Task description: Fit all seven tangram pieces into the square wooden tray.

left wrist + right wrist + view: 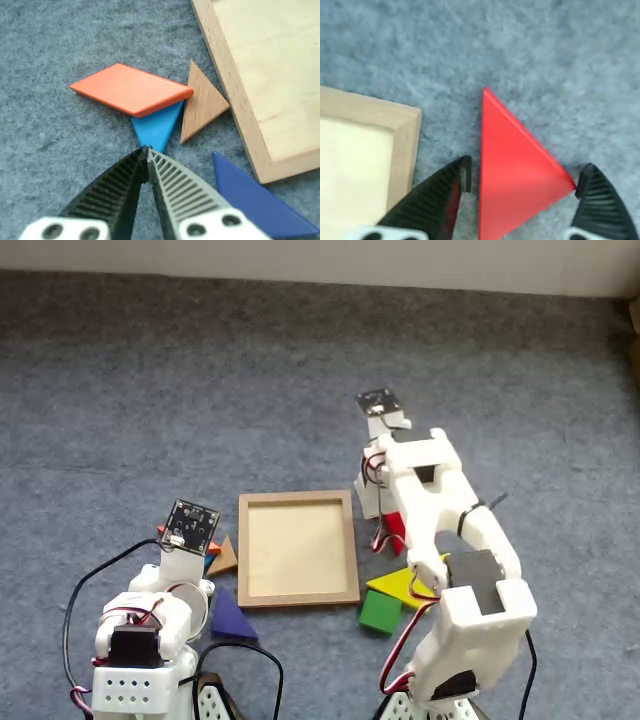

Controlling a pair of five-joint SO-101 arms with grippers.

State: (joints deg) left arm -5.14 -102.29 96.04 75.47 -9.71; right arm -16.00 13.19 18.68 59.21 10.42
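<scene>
Closest in, my left pincer (146, 150) is pressed shut, its tips just at the point of a light blue triangle (157, 126). An orange parallelogram (131, 90) touches that triangle, a wooden triangle (202, 102) lies between it and the tray (227, 80), and a dark blue triangle (255, 200) sits by the tray's corner. My right pincer (525, 175) gapes wide astride a red triangle (512, 165) on the tabletop (560, 50), beside the tray's opposite side. A yellow piece (400, 585) and a green square (380, 612) lie nearby.
</scene>
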